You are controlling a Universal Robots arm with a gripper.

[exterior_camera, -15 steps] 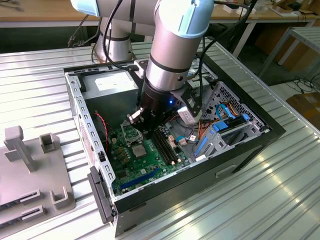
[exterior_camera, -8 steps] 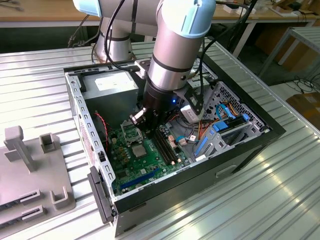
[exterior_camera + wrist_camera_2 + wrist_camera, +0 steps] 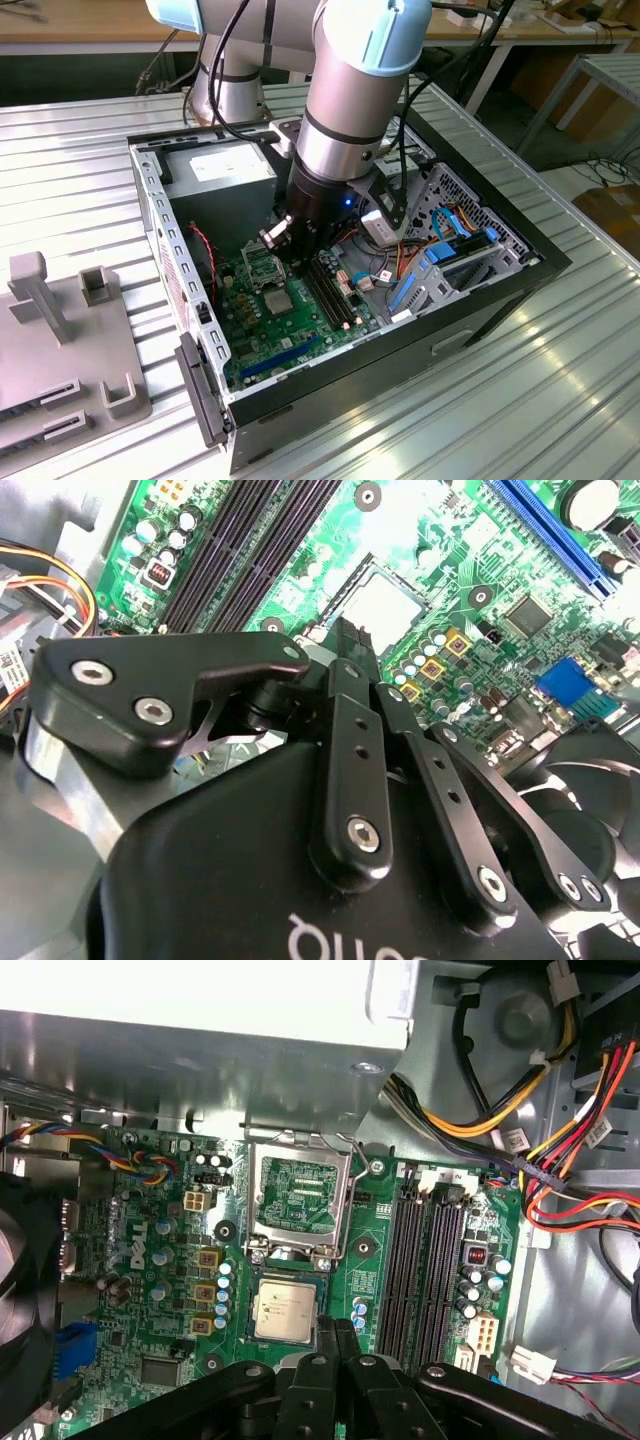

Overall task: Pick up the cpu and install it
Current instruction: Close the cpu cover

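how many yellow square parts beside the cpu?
3 yellow square parts in a row beside the cpu: one end, middle, other end. None look hidden.

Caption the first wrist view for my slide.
Hand at the edge of the cpu, which lies beside the flipped-open socket frame on the motherboard.

White lettering stood sideways on the green motherboard point(image 3: 130, 1215) in the first wrist view, a maker's mark. The cpu point(image 3: 285, 1305) bore faint lines of print on its metal top, too fine to read. Part of a white word showed on the black body of the gripper point(image 3: 345, 640). A white label on the power supply point(image 3: 225, 163) was illegible.
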